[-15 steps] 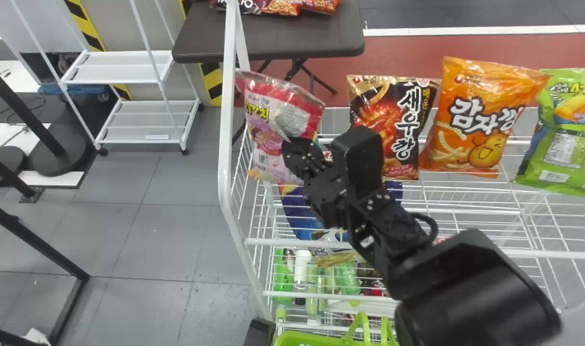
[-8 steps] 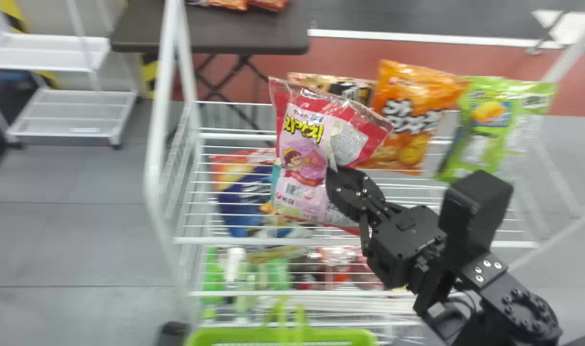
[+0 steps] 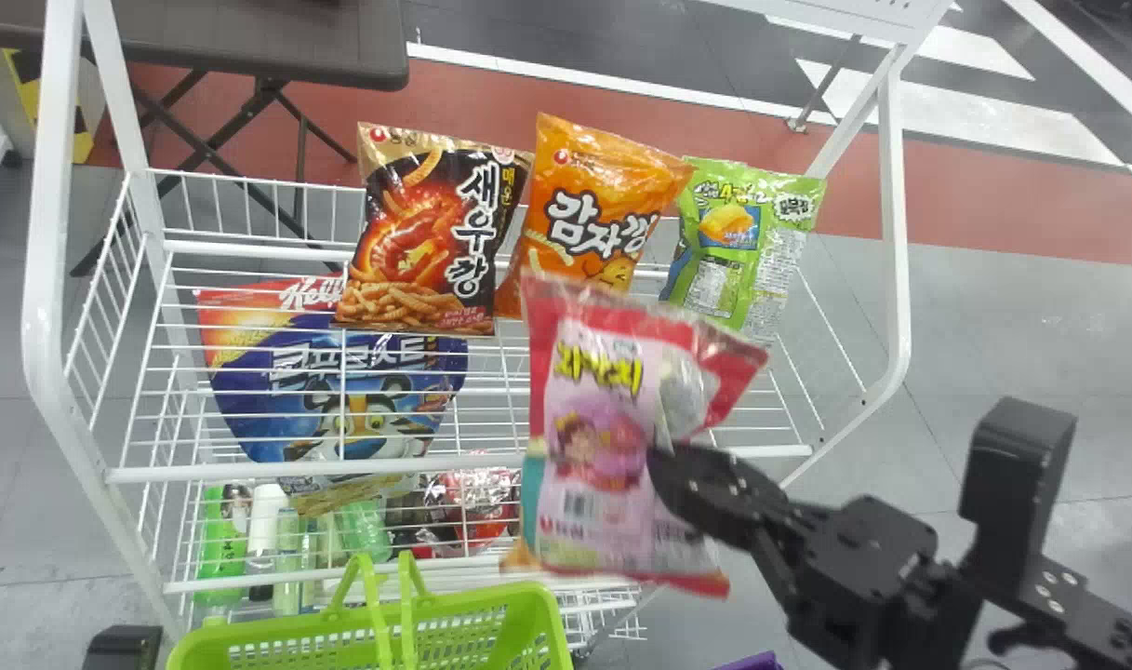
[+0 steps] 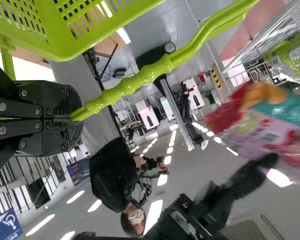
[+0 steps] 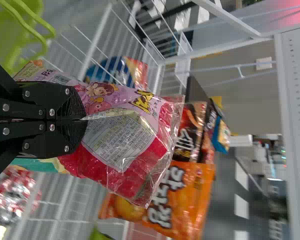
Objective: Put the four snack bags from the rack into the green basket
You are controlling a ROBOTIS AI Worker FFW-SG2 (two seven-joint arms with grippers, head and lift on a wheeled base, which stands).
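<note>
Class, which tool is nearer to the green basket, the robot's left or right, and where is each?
Left. The left tool is closed on the handle of the green basket; the right tool, holding the pink snack bag, is off to the robot's right of the basket.

Glossy, crinkled plastic film wraps the pink snack bag, at 5 o'clock from the head view's centre. Shiny film also covers the black snack bag at 10, the orange snack bag at 12 and the green snack bag at 2. The green basket, at 7, is smooth plastic; the rack is smooth white metal. Shiny metal screw heads stud the matt black right gripper.
</note>
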